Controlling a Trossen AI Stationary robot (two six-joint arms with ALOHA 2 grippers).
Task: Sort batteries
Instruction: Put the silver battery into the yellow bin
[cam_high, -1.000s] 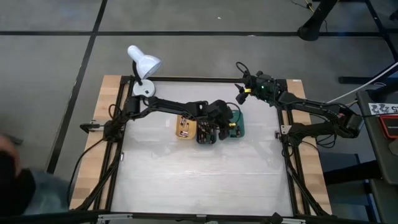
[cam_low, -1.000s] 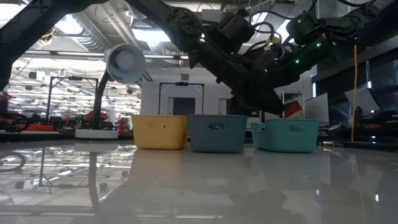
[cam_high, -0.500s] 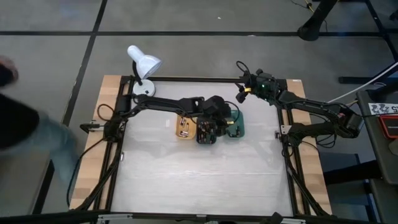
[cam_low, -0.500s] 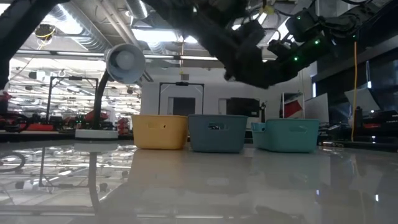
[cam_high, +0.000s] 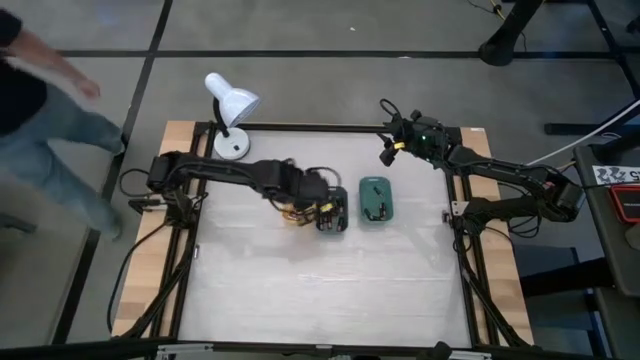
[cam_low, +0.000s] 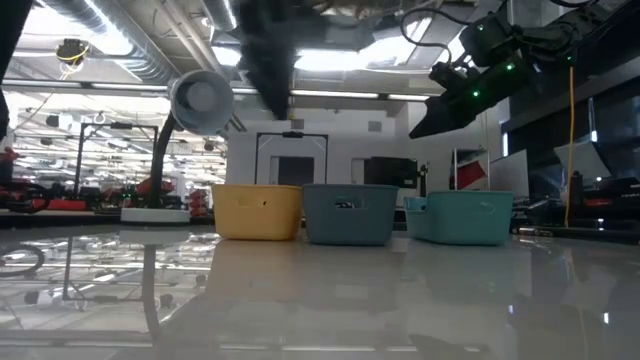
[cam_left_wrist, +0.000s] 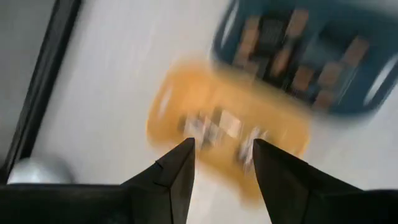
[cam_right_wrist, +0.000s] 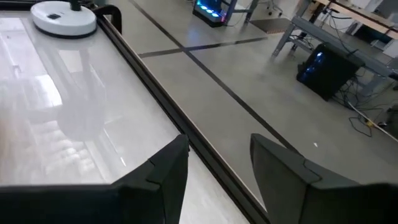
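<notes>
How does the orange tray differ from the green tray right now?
The orange tray sits at one end of the row, partly hidden under the left gripper in the high view; the green tray sits uncovered at the other end. Orange holds several batteries; green shows few. Both are small, rounded and upright.
</notes>
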